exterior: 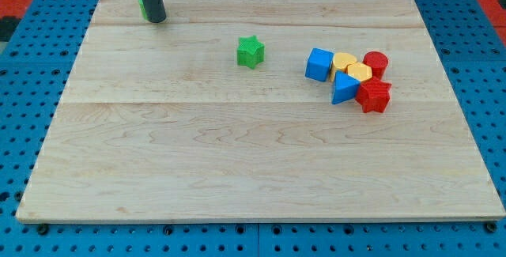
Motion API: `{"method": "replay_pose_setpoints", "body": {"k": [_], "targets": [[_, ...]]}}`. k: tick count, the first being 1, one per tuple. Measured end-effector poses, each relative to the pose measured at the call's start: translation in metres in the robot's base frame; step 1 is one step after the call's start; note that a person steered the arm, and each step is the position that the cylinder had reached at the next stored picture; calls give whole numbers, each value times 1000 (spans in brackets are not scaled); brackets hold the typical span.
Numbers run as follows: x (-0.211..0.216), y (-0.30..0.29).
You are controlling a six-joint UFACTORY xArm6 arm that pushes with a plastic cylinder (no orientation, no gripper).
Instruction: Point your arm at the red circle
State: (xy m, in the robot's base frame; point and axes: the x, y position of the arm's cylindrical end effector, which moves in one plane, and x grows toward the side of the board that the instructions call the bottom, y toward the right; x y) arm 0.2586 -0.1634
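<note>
My tip (156, 20) sat upper left of the frame on the worktop (237, 162), touching a green block (141, 5) mostly hidden behind it. No fingers on this rod (nothing to open or close). Red circle (376, 62) lay far to the right, slightly lower, at the top right of a cluster: blue cube (319, 64), yellow blocks (352, 67), blue triangle (344, 89), red star (374, 96). Green star (251, 52) stood between, near the likely path.

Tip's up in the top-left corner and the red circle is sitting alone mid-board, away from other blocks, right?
Not alone: in the camera view the red circle sits in the cluster at the view's right, against the yellow blocks. My tip is indeed near the top-left corner.
</note>
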Motion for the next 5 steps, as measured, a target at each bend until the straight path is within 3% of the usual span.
{"method": "replay_pose_setpoints", "body": {"k": [3,4,5], "targets": [[0,26],[0,52],[2,120]]}}
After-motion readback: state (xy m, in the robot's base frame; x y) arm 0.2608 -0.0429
